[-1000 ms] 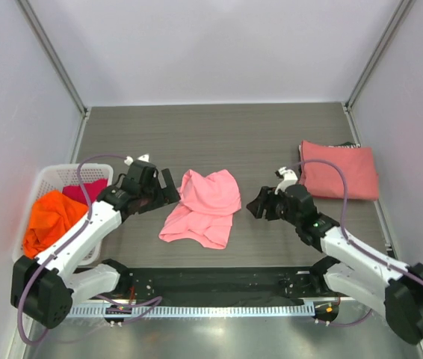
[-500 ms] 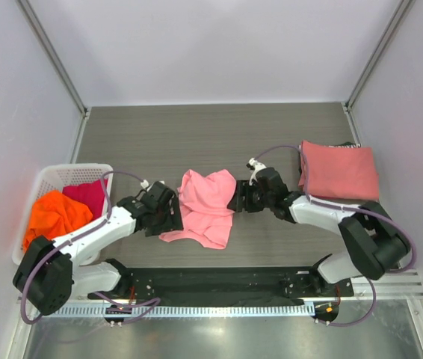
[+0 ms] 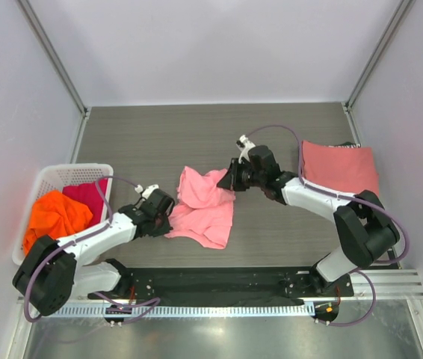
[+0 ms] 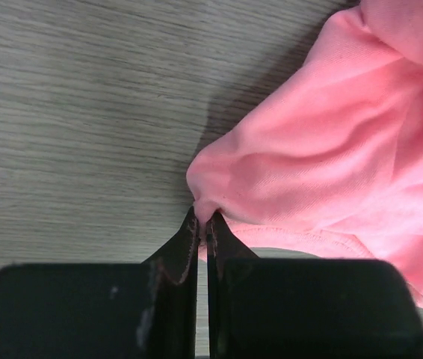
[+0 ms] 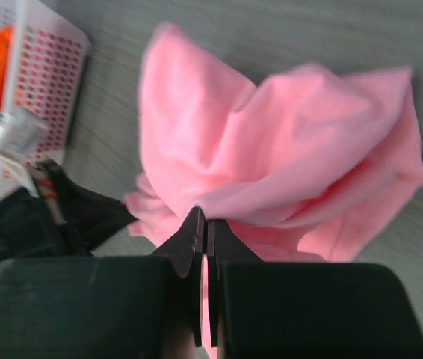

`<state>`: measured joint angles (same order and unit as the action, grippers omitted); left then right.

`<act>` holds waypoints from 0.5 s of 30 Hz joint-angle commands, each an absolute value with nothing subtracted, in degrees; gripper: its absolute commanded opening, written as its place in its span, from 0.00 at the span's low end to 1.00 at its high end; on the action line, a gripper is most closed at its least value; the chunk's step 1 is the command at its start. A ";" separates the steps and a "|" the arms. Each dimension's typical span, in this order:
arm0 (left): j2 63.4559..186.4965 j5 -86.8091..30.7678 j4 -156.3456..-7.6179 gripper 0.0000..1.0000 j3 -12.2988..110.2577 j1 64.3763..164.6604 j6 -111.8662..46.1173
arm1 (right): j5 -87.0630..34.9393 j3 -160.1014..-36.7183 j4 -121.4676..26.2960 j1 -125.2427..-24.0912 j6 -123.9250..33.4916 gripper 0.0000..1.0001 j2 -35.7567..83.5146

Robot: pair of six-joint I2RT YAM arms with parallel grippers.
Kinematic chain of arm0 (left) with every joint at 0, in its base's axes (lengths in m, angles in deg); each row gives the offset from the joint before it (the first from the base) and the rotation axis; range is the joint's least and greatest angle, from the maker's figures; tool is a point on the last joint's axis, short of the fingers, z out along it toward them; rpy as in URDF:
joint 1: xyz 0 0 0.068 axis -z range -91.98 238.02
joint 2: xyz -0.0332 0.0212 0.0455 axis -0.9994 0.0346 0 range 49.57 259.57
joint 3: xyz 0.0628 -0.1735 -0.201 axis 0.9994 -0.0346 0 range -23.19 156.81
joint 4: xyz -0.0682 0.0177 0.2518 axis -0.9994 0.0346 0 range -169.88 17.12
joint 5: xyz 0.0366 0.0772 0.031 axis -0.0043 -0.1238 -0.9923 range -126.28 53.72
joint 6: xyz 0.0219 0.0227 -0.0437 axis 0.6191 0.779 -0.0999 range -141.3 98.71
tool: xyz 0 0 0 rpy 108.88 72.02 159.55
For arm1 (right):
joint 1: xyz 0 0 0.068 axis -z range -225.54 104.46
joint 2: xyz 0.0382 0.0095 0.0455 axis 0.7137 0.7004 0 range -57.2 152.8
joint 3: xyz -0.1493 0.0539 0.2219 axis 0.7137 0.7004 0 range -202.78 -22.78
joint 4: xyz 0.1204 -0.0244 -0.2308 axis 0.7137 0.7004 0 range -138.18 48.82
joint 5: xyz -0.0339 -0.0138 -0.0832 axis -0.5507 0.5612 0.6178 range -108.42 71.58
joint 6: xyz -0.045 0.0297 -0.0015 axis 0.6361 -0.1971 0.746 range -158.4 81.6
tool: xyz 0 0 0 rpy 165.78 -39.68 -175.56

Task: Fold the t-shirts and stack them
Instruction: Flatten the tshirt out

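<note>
A crumpled light pink t-shirt lies mid-table. My left gripper is shut on its near-left edge, and the left wrist view shows a small fold of pink cloth pinched between the tips. My right gripper is shut on the shirt's far-right edge; in the right wrist view the jaws clamp a ridge of the pink fabric. A folded salmon-red t-shirt lies flat at the right. Orange and magenta t-shirts sit bunched in the basket.
The white lattice basket stands at the left table edge, also showing as a basket corner in the right wrist view. Grey wood-grain tabletop stretches behind the shirt. Side walls close in the workspace left and right.
Both arms reached in from the sides to the pink shirt and their open jaws closed on its edges. The right gripper also shifted toward the far side.
</note>
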<state>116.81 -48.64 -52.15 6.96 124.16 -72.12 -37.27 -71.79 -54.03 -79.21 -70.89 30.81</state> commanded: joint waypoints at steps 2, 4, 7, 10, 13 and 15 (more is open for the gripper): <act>117.42 -49.40 -55.70 0.00 5.55 124.32 -72.27 | -37.94 -87.32 -50.30 -77.37 -72.06 0.01 29.54; 116.28 -47.28 -57.19 0.00 4.15 124.58 -73.06 | -36.53 -93.59 -49.50 -71.93 -75.57 0.01 32.61; 114.88 -45.51 -59.05 0.00 3.53 127.47 -74.64 | -31.37 -104.75 -51.68 -62.96 -81.44 0.34 38.74; 114.00 -46.39 -59.05 0.00 4.49 133.00 -77.71 | -34.47 -116.59 -44.44 -60.13 -80.96 1.00 44.90; 114.26 -47.70 -59.22 0.00 5.72 137.76 -80.18 | -39.59 -113.59 -41.15 -63.27 -77.09 1.00 43.27; 115.22 -47.88 -59.66 0.00 6.86 139.34 -81.06 | -38.91 -102.88 -41.24 -64.87 -73.92 1.00 36.69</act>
<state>115.09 -47.11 -57.42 4.73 137.27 -77.87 -34.82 -111.07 -47.60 -58.93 -77.49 42.59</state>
